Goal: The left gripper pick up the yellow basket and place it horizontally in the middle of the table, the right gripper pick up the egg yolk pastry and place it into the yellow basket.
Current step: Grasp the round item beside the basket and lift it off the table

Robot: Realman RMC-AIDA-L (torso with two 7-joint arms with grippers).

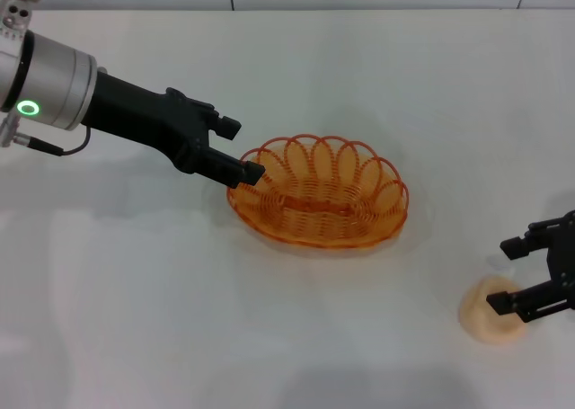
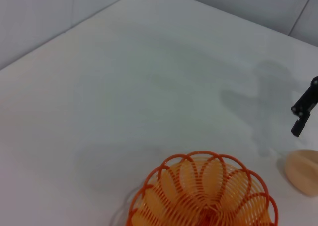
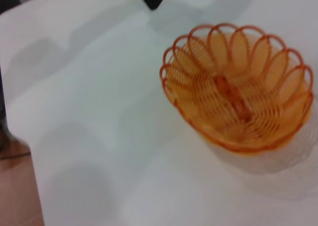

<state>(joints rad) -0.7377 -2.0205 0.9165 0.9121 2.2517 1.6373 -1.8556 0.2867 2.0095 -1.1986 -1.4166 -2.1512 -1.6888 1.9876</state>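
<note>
The yellow basket (image 1: 318,193) sits upright near the middle of the white tabletop (image 1: 135,283), its long axis running side to side in the head view. It is an oval of open-weave translucent orange-yellow wire with a looped, scalloped rim and a ribbed floor, and nothing lies inside it.

The left end effector (image 1: 235,150), a black two-fingered claw on a white-and-silver arm with a green ring light, is at the basket's left end. Its fingers are parted, the lower one touching or just over the rim there, the upper one clear above it.

The egg yolk pastry (image 1: 491,311), a small, round, smooth cream-beige bun, lies on the tabletop toward the near right corner, well apart from the basket. The right end effector (image 1: 514,274), black, stands over it with fingers spread wide, one overlapping the pastry's top and the other just beyond its far side. The surface between pastry and basket is bare.
</note>
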